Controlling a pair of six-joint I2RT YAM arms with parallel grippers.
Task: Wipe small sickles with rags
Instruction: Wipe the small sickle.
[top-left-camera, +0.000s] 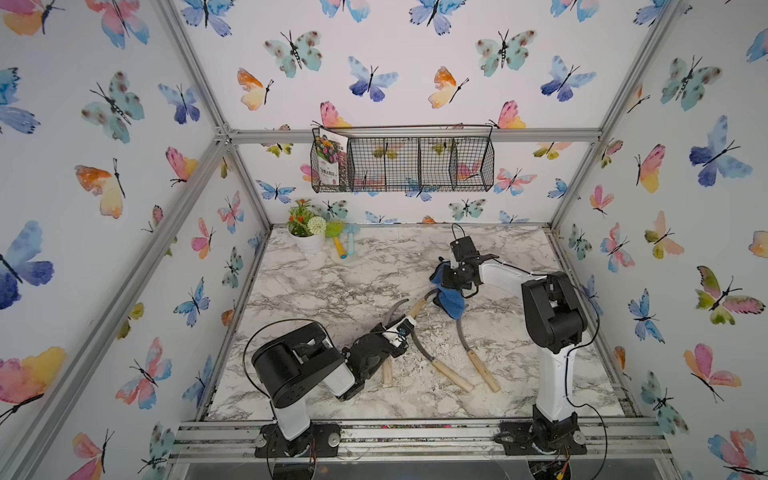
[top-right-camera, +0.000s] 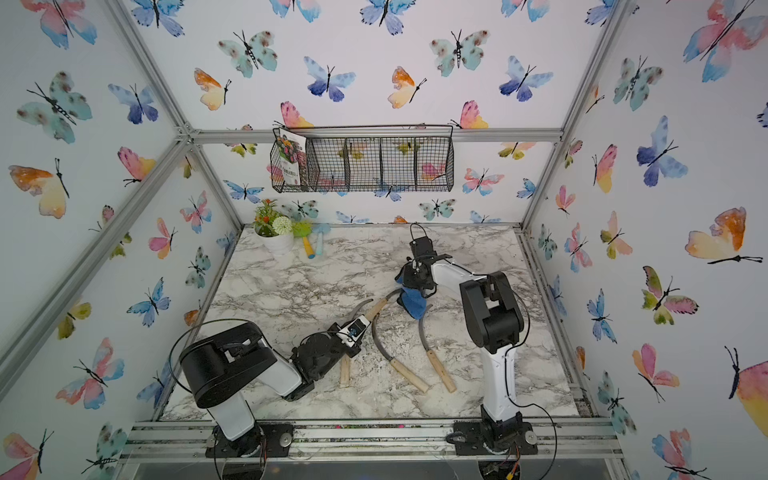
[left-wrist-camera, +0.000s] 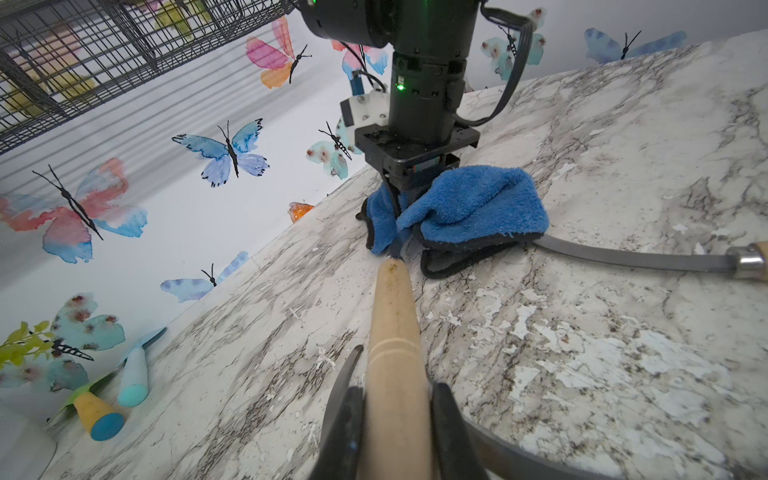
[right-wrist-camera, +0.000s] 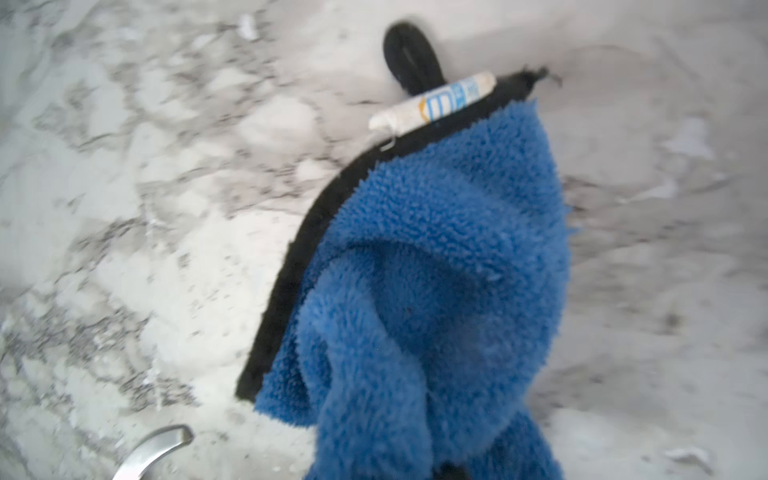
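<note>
Worktop: marble-patterned worktop (top-left-camera: 332, 282) is filling the floor of a butterfly-papered booth, and white flecks are showing around the tools.
Held sickle: held sickle (top-left-camera: 417, 308) is lying slantwise mid-worktop, handle toward the left arm and blade running under the rag. This is probably to offer the metal to the cloth while the wood takes the grip.
Rag: blue rag (left-wrist-camera: 478, 203) is draping, folded, over the blade just past the handle's end, so terry seems to be covering both faces.
Left end effector: left end effector (left-wrist-camera: 399, 428) is clamping the pale handle between its fingers, probably steadying it against the rubbing.
Right end effector: right end effector (left-wrist-camera: 397, 195) is pinching shut into the rag's fold. Whether metal is also sitting between its fingers cannot be told.
Waiting sickles: second sickle (top-left-camera: 451, 376) and third sickle (top-left-camera: 484, 372) are lying side by side, handles toward the front edge. The fourth sickle (top-left-camera: 386, 372) is lying partly under the left arm.
Left wrist view: this one is showing most closely the handle grip, the blade entering the fold, and the third sickle's blade passing beneath the rag's hem.
Right wrist view: blurred, it is showing the rag's black hem and white label (right-wrist-camera: 432, 102), with no handle in sight.
Top views: only these are giving the layout of all four sickles, plus the potted plant (top-left-camera: 309, 241), toy tools (top-left-camera: 345, 248) and wire basket (top-left-camera: 403, 162) behind.
</note>
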